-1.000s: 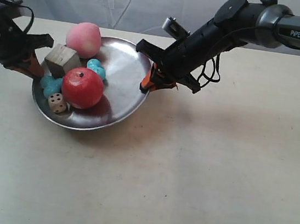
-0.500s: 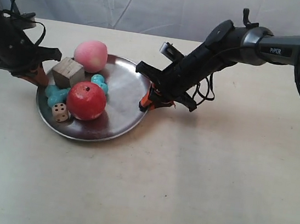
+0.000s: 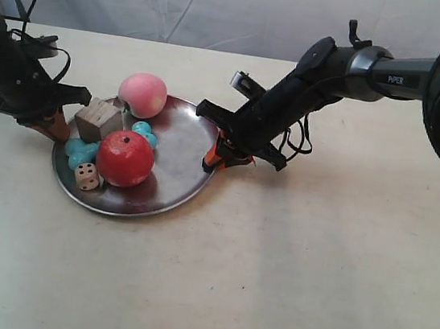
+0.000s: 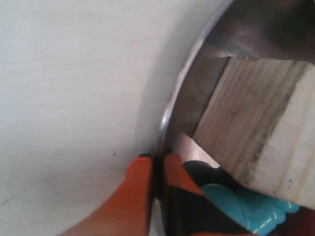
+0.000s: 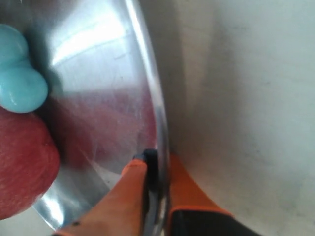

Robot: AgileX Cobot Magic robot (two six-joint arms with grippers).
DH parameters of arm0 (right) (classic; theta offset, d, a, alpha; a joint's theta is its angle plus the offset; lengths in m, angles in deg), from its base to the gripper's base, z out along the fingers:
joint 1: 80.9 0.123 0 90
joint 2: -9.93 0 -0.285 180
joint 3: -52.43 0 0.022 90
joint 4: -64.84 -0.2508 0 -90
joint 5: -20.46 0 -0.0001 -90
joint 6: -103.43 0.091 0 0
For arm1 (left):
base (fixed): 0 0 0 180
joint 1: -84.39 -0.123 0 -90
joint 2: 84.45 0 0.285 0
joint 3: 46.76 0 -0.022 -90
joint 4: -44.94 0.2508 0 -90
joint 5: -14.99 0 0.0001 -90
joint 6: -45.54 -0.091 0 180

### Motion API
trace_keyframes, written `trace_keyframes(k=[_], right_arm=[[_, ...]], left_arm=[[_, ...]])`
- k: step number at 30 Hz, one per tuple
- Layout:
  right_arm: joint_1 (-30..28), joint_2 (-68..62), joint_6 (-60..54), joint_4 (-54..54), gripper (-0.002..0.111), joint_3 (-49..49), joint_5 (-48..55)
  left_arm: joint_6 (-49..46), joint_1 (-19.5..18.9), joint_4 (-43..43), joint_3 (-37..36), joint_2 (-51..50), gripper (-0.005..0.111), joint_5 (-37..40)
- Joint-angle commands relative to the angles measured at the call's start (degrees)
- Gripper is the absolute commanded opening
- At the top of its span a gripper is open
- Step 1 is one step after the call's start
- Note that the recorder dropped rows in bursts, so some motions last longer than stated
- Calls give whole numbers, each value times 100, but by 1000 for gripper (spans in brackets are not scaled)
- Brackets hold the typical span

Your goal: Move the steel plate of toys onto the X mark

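The beige table (image 3: 309, 290) fills most of the exterior view, with a white cloth backdrop (image 3: 224, 7) behind it. 2 dark arms reach in from opposite sides. The right arm (image 3: 329, 73) slants down from the exterior view's right, and the left arm (image 3: 10, 64) comes in from that view's left.

The steel plate (image 3: 178, 147) lies between the 2 claws, held at opposite edges. The right claw (image 5: 157, 162) is closed narrow on the plate's rim, with 1 orange finger (image 5: 189, 189) outside the rim and the other over the shiny inner face. The left claw (image 4: 157, 164) pinches the opposite rim in the same way, its orange fingertips nearly meeting across the thin metal edge. Whether the plate's underside touches the table cannot be told.

All 5 toys sit in the half of the plate nearer the left claw, leaving bare metal just in front of the right claw. The red apple (image 3: 125, 158) is the biggest and sits towards the plate's middle. The pink peach (image 3: 142, 94) rests at the rim, further from the left claw than the cube is. The wooden cube (image 3: 98, 119) stands just beside the left claw's fingertips. The turquoise bone (image 3: 84, 151) runs under the apple, 1 end close to the left claw and the other pointing towards the right claw. The white die (image 3: 86, 175) lies against the apple, near the left claw.
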Motion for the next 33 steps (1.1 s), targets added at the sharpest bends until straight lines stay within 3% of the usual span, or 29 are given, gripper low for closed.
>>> trace_keyframes(k=[1, 4, 8, 11, 33], right_arm=[[122, -28, -56, 196, -1, -31, -17], [122, -28, -56, 196, 6, -31, -44], [122, -28, -56, 196, 27, -31, -79], [122, -28, -56, 196, 35, -31, -79], [122, 296, 454, 1944, 35, -31, -65]], left_arm=[[49, 146, -228, 71, 65, 4, 203], [49, 146, -185, 71, 65, 13, 182], [49, 146, -161, 71, 65, 26, 171], [89, 146, -67, 71, 65, 29, 171], [861, 146, 1382, 71, 517, 29, 39]])
